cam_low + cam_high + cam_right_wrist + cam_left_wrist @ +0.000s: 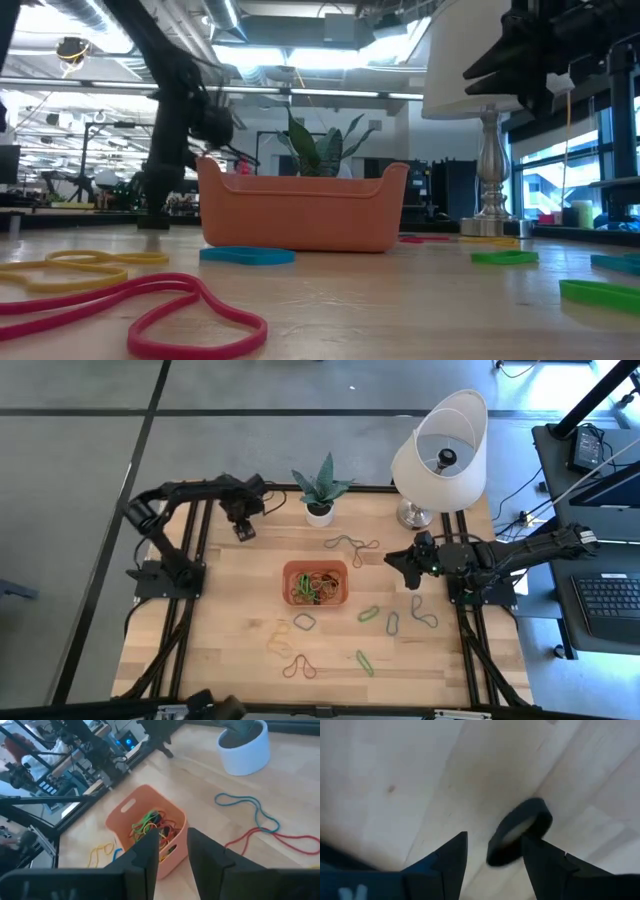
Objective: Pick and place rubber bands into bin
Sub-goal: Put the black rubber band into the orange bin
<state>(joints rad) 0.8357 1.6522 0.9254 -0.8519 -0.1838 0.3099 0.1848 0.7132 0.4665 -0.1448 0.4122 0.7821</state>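
Observation:
The orange-red bin [316,582] sits mid-table with a tangle of rubber bands [152,826] inside; its side wall [300,212] faces the low view. More bands lie flat on the wood: a blue and red pair [348,545], green ones [369,613], a red one [150,305] and a yellow one [279,640]. My left gripper [243,528] is at the table's far left, open, low over a black band [520,831] that lies between its fingers, close to one of them. My right gripper [173,847] hangs to the right of the bin, open and holding nothing. My left gripper comes at the black band from above, pointing down. One finger [540,860] hides the band's near edge, and I cannot tell whether it touches the band. The band rests on the table.
A white lamp [440,455] stands at the far right corner. A plant in a white pot [319,512] stands at the far edge, between the arms. Bare wood lies left of the bin. Black frame rails run along both table sides.

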